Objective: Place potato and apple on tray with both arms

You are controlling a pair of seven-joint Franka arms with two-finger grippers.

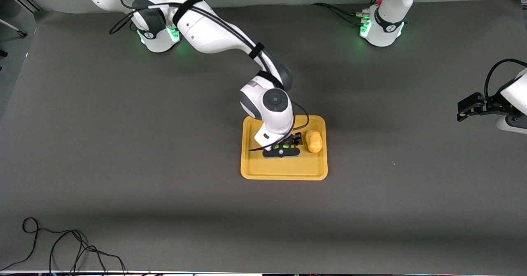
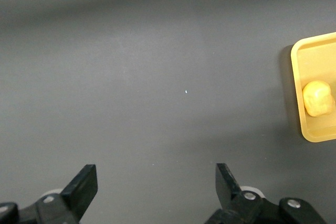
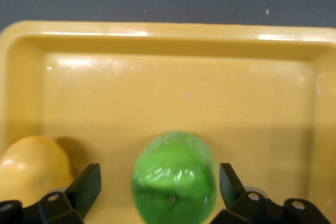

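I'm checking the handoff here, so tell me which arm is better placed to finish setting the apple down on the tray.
Right. The right gripper is over the tray, open around the apple beside the potato. The left gripper waits open over bare table.

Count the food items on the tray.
2. The potato lies on the tray toward the left arm's end; the apple sits beside it, between the right gripper's open fingers.

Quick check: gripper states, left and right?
Left gripper: open, empty, over bare table at the left arm's end.
Right gripper: open astride the apple on the tray, beside the potato.
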